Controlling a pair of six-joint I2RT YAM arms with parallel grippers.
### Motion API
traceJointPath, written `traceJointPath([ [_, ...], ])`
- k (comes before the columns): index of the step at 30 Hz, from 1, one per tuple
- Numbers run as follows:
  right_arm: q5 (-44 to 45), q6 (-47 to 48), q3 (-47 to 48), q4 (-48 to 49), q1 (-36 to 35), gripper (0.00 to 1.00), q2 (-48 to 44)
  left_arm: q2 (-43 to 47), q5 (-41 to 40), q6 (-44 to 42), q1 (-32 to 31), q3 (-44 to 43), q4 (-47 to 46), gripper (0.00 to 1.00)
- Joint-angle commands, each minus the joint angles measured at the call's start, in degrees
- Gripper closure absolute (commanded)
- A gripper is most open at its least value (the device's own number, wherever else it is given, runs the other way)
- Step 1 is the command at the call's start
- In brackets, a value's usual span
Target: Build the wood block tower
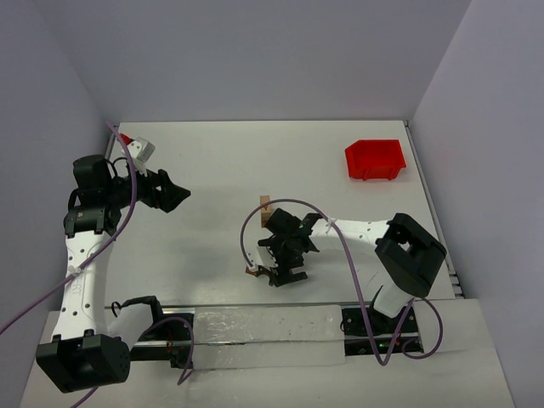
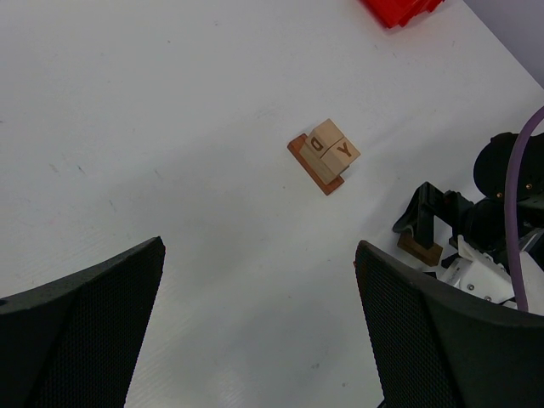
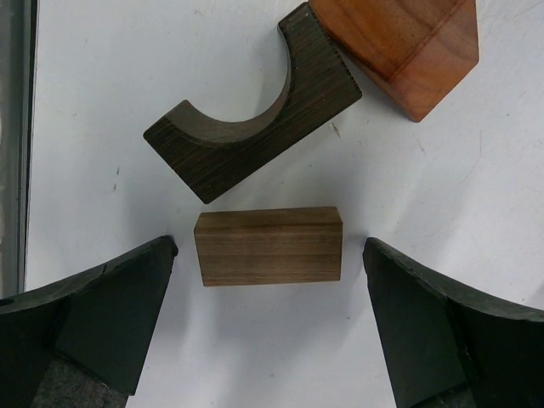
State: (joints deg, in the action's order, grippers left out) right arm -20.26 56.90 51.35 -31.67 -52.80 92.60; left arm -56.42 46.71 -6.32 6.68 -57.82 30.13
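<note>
The tower (image 2: 325, 153) stands mid-table as two tan lettered cubes side by side on a reddish-brown base; the top view shows the tower (image 1: 265, 210) just beyond my right arm. My right gripper (image 3: 270, 248) is open and points down, with a brown bar (image 3: 269, 246) lying flat between its fingers and touching neither. Just past the bar lie a dark arch block (image 3: 251, 136) and a reddish-brown block (image 3: 399, 47). My left gripper (image 2: 259, 251) is open and empty, held above the table at the left (image 1: 174, 195), well away from the blocks.
A red plastic bin (image 1: 374, 159) sits at the far right of the table. Walls close in the table (image 1: 212, 161) on the left, back and right. My right arm (image 1: 408, 251) reaches leftward across the near middle.
</note>
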Motion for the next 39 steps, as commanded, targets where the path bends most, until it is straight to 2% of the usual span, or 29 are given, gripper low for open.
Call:
traceJointPath([
  [1, 0.96, 0.59, -0.54, 2.10, -1.00, 0.00, -0.14, -0.31, 0.22, -0.49, -0.35, -0.10, -2.85, 0.01],
  [5, 0.79, 0.36, -0.42, 2.09, -1.21, 0.05, -0.09, -0.44, 0.09, -0.71, -0.35, -0.28, -2.62, 0.01],
  [15, 1.35, 0.06, 1.01, -0.74, -1.34, 0.38, -0.57, -0.36, 0.30, -0.18, -0.26, 0.07, -3.15, 0.01],
  [18, 1.66, -0.07, 1.39, -1.64, -1.25, 0.44, -1.19, -0.09, 0.07, -0.27, -0.35, 0.14, -3.09, 0.01],
  [21, 1.49, -0.13, 4.13, -4.20, -0.27, 0.56, -2.70, 0.07, 0.28, -0.52, -0.35, 0.33, -2.81, 0.01],
  [22, 1.45, -0.13, 4.28, -5.18, -0.20, 0.57, -3.07, 0.16, 0.31, -0.83, -0.35, 0.34, -2.80, 0.01],
  [26, -0.79, -0.54, 15.87, -15.74, 4.23, 0.81, -2.41, -0.02, 3.35, -3.89, -0.35, -0.67, -0.22, 0.01],
  [27, -1.37, -0.44, 18.74, -18.02, 5.24, 0.83, -1.20, -0.07, 4.04, -4.43, -0.35, -0.88, 0.31, 0.01],
  [33, -4.17, 0.36, 34.31, -26.48, 9.69, 0.89, 3.30, -0.67, 5.93, -5.93, -0.44, -1.77, 1.47, 0.01],
  [39, -2.15, 1.81, 50.39, -35.33, 11.71, 0.94, 14.07, -1.91, 6.97, -5.10, -0.53, -2.62, 0.62, 0.01],
])
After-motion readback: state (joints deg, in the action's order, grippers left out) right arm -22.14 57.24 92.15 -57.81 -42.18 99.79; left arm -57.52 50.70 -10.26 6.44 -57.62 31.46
